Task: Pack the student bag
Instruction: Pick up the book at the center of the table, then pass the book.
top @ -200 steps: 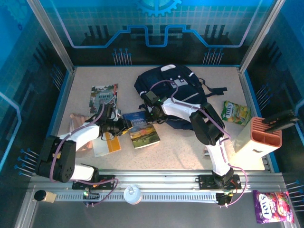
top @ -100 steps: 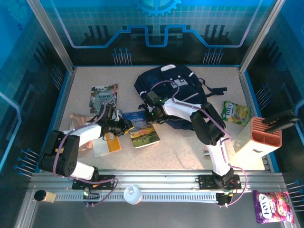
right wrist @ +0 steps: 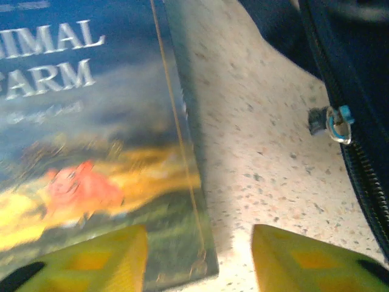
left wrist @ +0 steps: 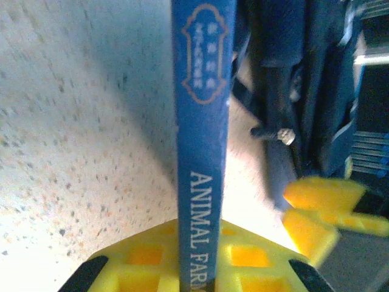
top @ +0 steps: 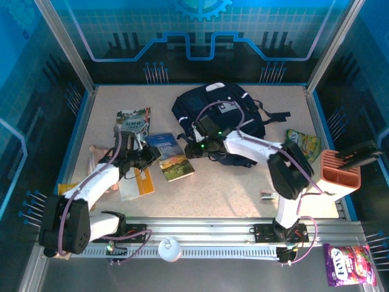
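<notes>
Left gripper (left wrist: pixel 203 258) clamps the Animal Farm book (left wrist: pixel 203 91) by its spine. Right gripper (right wrist: pixel 197 258) stands open at its corner. The student bag (right wrist: pixel 358 73) lies just beyond, so lift level and feed it slowly toward the zip.

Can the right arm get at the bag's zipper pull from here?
Probably yes. The right arm has its jaws open just short of the zipper pull on the student bag, with bare table between; the Animal Farm book lies to one side, not across the way.
</notes>
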`<action>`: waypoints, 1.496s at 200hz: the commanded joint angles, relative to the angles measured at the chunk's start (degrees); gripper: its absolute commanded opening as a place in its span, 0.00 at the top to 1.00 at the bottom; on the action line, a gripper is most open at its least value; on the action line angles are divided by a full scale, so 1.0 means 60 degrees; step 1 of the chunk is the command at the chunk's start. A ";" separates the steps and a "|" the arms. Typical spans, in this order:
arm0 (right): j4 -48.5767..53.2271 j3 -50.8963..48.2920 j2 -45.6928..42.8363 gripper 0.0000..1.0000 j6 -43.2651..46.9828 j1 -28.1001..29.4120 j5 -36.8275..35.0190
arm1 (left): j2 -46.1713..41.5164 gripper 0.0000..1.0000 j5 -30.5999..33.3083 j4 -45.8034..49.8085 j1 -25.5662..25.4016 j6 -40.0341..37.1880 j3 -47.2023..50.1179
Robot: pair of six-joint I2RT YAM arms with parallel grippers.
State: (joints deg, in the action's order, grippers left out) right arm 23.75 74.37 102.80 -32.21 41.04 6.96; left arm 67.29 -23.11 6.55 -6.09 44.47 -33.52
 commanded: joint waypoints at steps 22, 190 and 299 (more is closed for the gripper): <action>-0.3077 -0.1464 -0.1374 0.35 -0.2404 -0.0971 0.2144 | -0.1127 1.00 0.0436 -0.0820 0.0500 0.1609 -0.0549; -0.9547 -0.1543 0.0075 0.14 -0.9350 -0.1288 0.2710 | 0.1747 1.00 0.0729 -0.6502 0.0062 0.5945 -0.2183; -1.0632 -0.1394 0.0350 0.72 -0.8993 -0.1288 0.2443 | 0.1720 1.00 0.0151 -0.6365 -0.0011 0.6146 -0.2066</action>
State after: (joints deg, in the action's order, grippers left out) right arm -38.28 64.20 104.01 -87.11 32.99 22.50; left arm 78.50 -19.22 -27.38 -5.76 81.10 -44.12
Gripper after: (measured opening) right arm 0.325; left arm 0.140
